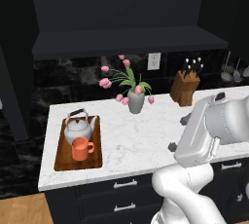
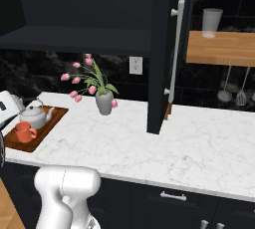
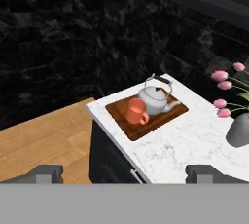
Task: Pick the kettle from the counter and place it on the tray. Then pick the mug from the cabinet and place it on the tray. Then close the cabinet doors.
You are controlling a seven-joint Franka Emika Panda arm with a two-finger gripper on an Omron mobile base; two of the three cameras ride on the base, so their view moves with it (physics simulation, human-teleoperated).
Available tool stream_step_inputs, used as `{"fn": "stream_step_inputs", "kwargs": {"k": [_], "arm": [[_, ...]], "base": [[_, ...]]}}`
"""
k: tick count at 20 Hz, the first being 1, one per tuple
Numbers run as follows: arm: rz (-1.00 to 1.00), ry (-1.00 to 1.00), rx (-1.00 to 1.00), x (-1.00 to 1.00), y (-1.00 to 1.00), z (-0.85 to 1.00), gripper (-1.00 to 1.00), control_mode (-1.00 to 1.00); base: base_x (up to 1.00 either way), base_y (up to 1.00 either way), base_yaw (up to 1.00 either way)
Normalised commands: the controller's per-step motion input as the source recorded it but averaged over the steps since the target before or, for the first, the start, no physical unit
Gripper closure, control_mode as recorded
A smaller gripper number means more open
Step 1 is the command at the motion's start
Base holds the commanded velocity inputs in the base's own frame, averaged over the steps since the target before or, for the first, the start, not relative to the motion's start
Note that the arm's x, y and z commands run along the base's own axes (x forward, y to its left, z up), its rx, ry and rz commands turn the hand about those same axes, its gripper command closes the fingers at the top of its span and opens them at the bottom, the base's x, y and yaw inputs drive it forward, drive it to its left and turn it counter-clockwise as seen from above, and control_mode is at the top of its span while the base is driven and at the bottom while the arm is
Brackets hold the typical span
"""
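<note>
The silver kettle (image 1: 78, 129) (image 2: 34, 116) (image 3: 154, 99) stands on the reddish-brown tray (image 1: 96, 140) (image 2: 50, 118) (image 3: 146, 128) at the counter's (image 1: 141, 135) left end. The orange mug (image 1: 81, 149) (image 2: 23, 132) (image 3: 136, 111) sits on the same tray, just in front of the kettle. My gripper (image 1: 178, 133) (image 3: 127, 174) hangs open and holds nothing, to the right of the tray and above the counter, pointing toward it. The black cabinet (image 1: 121, 18) above is open, with its dark shelf bare. Its right door (image 2: 162, 63) swings out over the counter, silver handle (image 2: 175, 49) showing.
A grey vase of pink tulips (image 1: 135, 100) (image 2: 104, 101) (image 3: 239, 129) stands mid-counter at the back. A wooden knife block (image 1: 185, 87) is further right. A wooden shelf with a glass (image 2: 211, 22) and hanging utensils (image 2: 226, 93) are at the far right. Wooden floor (image 3: 44, 140) lies beyond the counter's end.
</note>
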Motion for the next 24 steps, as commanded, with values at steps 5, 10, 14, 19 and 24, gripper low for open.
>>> {"fn": "stream_step_inputs", "kwargs": {"k": [5,10,14,19,24], "arm": [[0.0,-0.06,0.0,-0.11,-0.1,0.12,-1.0,-1.0],[0.07,-0.14,0.0,0.0,0.05,0.12,-1.0,-1.0],[0.12,-0.22,-0.05,0.0,0.36,0.1,-1.0,-1.0],[0.14,-0.28,-0.08,0.0,0.39,0.11,-1.0,-1.0],[0.09,-0.22,-0.1,0.06,0.5,0.02,-1.0,-1.0]], "base": [[0.0,0.0,0.0],[0.0,0.0,0.0],[0.0,0.0,0.0],[0.0,0.0,0.0],[0.0,0.0,0.0]]}}
